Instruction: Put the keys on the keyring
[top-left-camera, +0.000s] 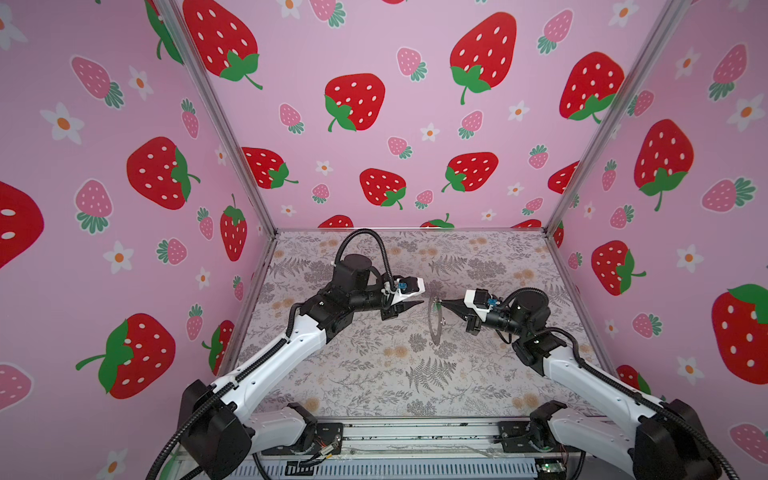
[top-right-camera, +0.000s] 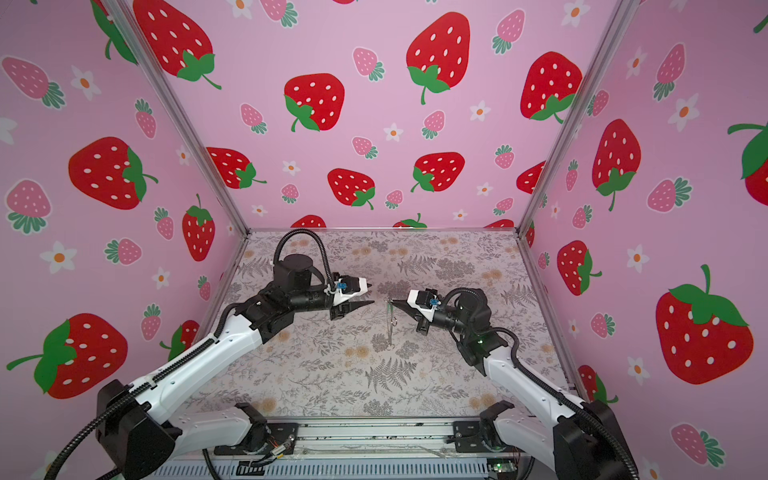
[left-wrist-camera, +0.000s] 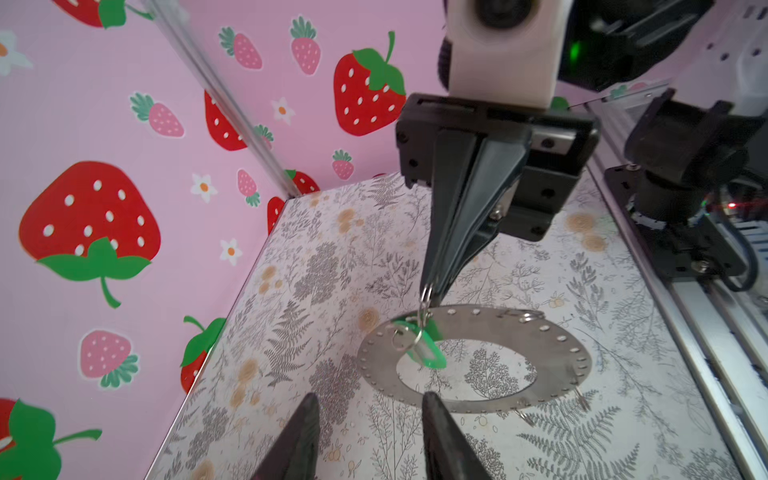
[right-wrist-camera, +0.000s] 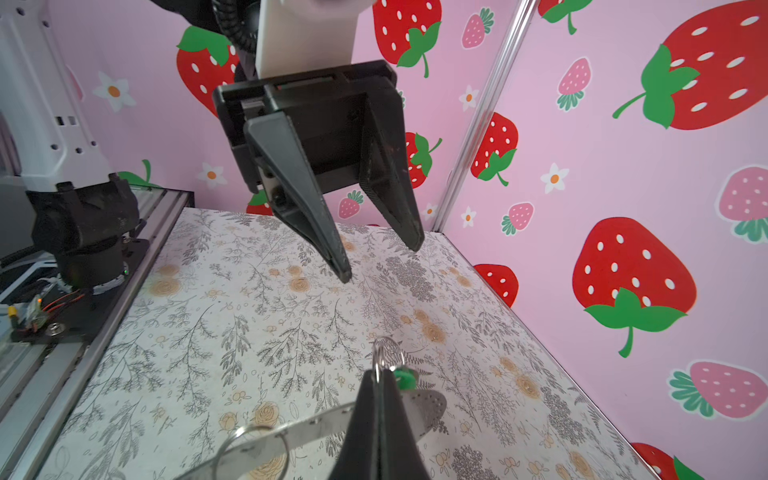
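Strawberry-print walls (top-left-camera: 374, 104) frame a floral counter (top-left-camera: 374, 374) where the right pincer (left-wrist-camera: 432, 289), clamped tight on a small wire loop (left-wrist-camera: 424, 305), dangles the keyring (left-wrist-camera: 498, 332) on edge between both arms. The keys (left-wrist-camera: 424, 351), on a green tag, hang against the ring's face just below that loop; whether they are threaded on cannot be told. The left pincer (right-wrist-camera: 380, 259) hovers nearby, partly open and empty. Thin, stiff and light, the ring looks apt to swing; the slick tag seems best pinched across its flat sides.
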